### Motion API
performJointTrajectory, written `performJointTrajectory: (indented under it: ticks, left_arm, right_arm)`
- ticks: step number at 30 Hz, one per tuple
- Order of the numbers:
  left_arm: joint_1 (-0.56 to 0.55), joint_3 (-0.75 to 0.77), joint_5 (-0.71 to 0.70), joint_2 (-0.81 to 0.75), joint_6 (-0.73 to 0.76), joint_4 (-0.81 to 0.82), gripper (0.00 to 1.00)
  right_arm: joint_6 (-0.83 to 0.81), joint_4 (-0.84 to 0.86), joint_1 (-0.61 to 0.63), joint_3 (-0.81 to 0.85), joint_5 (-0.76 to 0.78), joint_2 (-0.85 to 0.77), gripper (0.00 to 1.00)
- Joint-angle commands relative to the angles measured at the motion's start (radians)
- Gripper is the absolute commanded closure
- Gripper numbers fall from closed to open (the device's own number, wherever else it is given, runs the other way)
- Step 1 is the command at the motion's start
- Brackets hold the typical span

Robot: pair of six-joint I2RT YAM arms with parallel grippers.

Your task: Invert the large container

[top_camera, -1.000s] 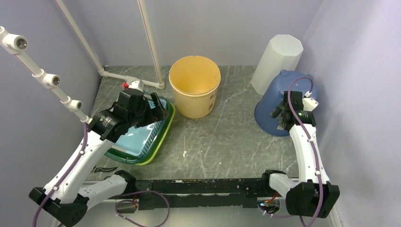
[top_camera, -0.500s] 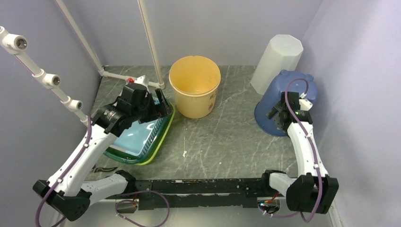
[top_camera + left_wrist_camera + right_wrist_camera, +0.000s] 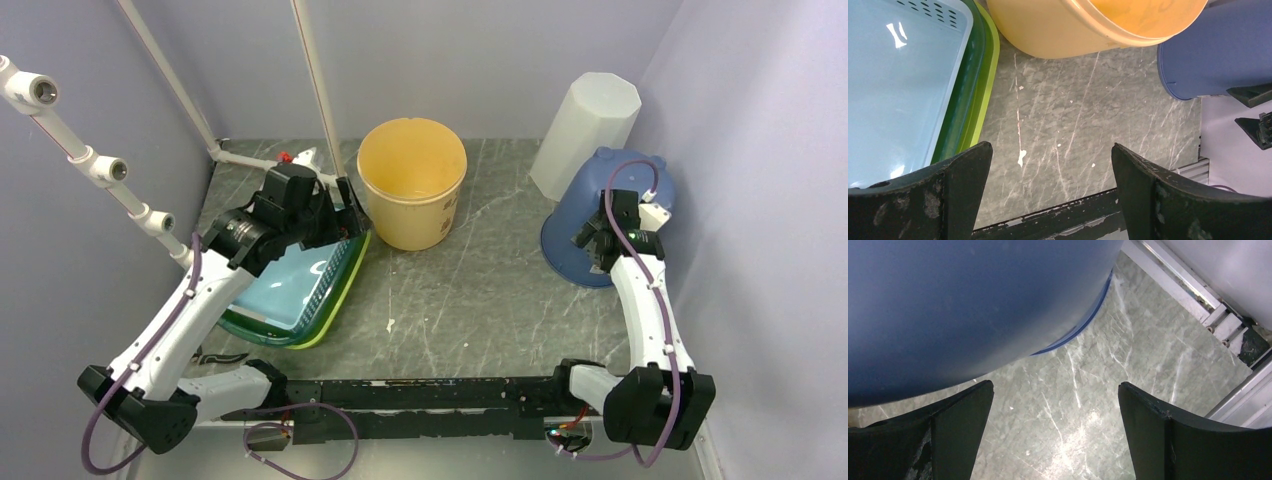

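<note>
A large yellow bucket (image 3: 412, 180) stands upright, mouth up, at the back middle of the table; it also shows in the left wrist view (image 3: 1088, 25). My left gripper (image 3: 347, 215) is open and empty just left of the bucket, over the right rim of the stacked trays; in its wrist view (image 3: 1050, 145) only bare table lies between the fingers. My right gripper (image 3: 590, 243) is open and empty against the near side of an upside-down blue bucket (image 3: 600, 215). That blue bucket fills the top left of the right wrist view (image 3: 973, 305), above the gripper (image 3: 1055, 385).
A light blue tray (image 3: 290, 285) nested in green trays lies at the left. A white upside-down bin (image 3: 585, 130) stands at the back right. White pipes (image 3: 318, 90) rise at the back left. A black rail (image 3: 450, 390) runs along the near edge. Walls close in on both sides.
My left gripper has moved right and back over the trays, closer to the yellow bucket. My right gripper has shifted slightly beside the blue bucket.
</note>
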Motion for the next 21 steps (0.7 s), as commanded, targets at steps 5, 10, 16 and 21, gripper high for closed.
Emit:
performJointTrajectory:
  ticks: [5, 10, 16, 21]
  left_arm:
    - [0.011, 0.056, 0.027, 0.025, 0.020, 0.061, 0.05]
    - [0.016, 0.085, 0.035, 0.052, 0.031, 0.065, 0.05]
    - [0.025, 0.091, 0.041, 0.063, 0.035, 0.080, 0.05]
    - [0.040, 0.121, 0.050, 0.099, 0.049, 0.082, 0.05]
  right_arm:
    - [-0.072, 0.119, -0.007, 0.021, -0.046, 0.009, 0.00]
    - [-0.080, 0.138, -0.007, 0.031, -0.064, 0.044, 0.00]
    - [-0.095, 0.153, -0.006, 0.034, -0.044, 0.043, 0.00]
    - [-0.057, 0.099, -0.006, 0.050, -0.124, 0.034, 0.00]
